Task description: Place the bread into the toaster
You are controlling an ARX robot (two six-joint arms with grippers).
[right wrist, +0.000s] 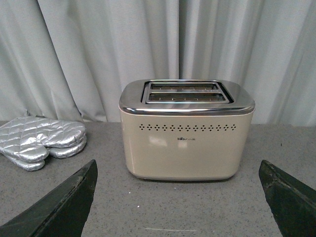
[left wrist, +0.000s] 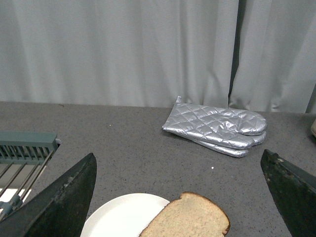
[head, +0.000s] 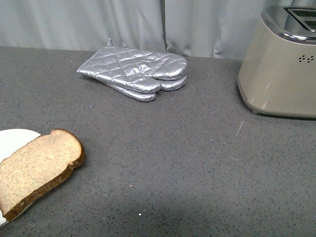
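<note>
The bread [head: 37, 170] lies flat at the near left of the grey speckled surface [head: 187, 163]. Part of it rests on a white plate [head: 12, 140], and its rounded, dark-crusted top reaches past the plate's rim onto the surface. The toaster [head: 279, 74] stands upright at the far right, well apart from the slice; in the front view its chrome top is partly cut off by the picture's edge. Between the two, toward the back, a pair of silver quilted oven mitts [head: 133, 71] lies stacked one on the other, near the pale curtain [head: 98, 22]. In the left wrist view the left fingers [left wrist: 64, 197] are spread wide and hold nothing. The plate and the slice show between them (only the rounded end of the slice is in view there), and a grey-green wire rack [left wrist: 24, 145] sits just beside one finger. In the right wrist view the right fingers [right wrist: 64, 202] are likewise spread wide with nothing in them. The toaster sits squarely between them, farther off, its two slots [right wrist: 182, 92] facing up and a row of small vent holes running across its side.
</note>
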